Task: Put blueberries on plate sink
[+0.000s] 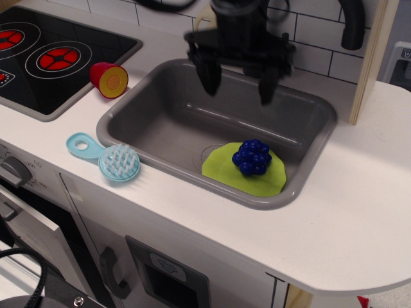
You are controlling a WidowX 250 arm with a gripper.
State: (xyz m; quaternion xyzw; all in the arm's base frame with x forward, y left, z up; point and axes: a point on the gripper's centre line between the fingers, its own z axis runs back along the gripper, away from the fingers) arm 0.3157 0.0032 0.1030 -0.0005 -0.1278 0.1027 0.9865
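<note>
- Above the back half of the sink [160, 115], the gripper [237, 80] hangs with its two dark fingers spread wide and nothing between them; it is somewhat blurred.
- Below and toward the front, well apart from the fingers, the blueberries [252, 157] sit on the plate [221, 168], which lies on the basin floor in the front right corner.
- The berry cluster looks like light, hard, glossy plastic: probably stiff and a little slippery, its bumpy shape prone to rolling. A grasp across its widest middle, from above, would likely hold best.
- The plate seems thin and light, so it could slide if nudged.
- The basin's smooth grey walls close in on the plate at front and right, leaving more room to the left.
- On the white counter [334, 218] outside, a halved toy fruit [109, 79] and a light-blue scrub brush [115, 160] lie left of the sink, beside the stovetop [58, 58].
</note>
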